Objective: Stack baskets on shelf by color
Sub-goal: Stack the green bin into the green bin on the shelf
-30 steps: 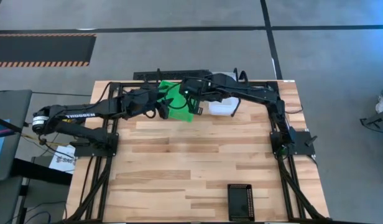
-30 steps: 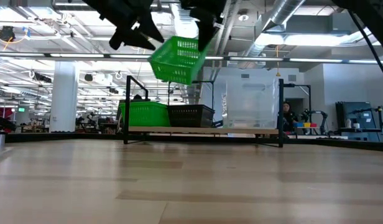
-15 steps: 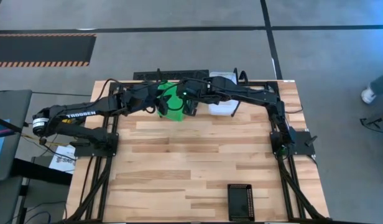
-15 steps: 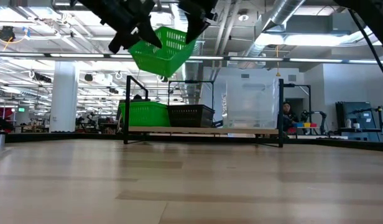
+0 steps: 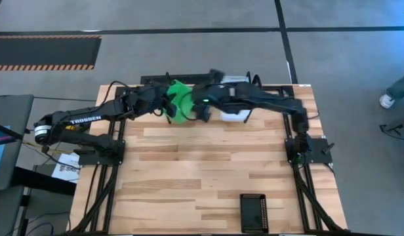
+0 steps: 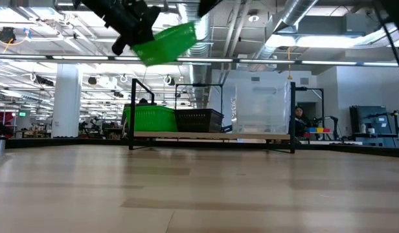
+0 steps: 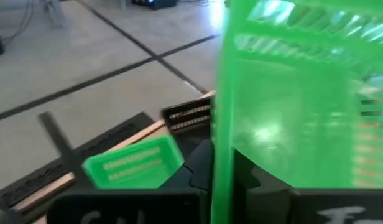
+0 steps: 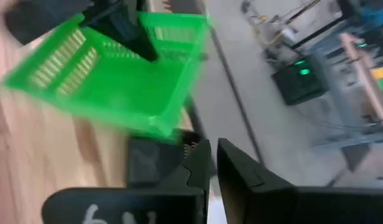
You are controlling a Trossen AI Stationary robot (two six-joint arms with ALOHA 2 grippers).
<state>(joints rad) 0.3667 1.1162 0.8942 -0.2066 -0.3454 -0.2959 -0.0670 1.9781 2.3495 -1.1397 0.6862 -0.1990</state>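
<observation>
A green basket [image 6: 164, 44] is held tilted, high above the far left part of the table [image 5: 208, 177], clamped at its rim by the left gripper [image 5: 164, 107]; this height is judged to be for clearing the shelf [image 6: 212, 134] before setting it on the green stack [image 6: 149, 119] at the shelf's left end. A black mesh basket [image 6: 198, 120] and a clear stack [image 6: 261, 105] stand to its right. The right gripper [image 8: 212, 163] is free of the basket, its fingers nearly together on nothing. A further black basket [image 5: 253, 212] lies at the near edge. The grip point itself is in view, the green rim between the left gripper's fingers.
</observation>
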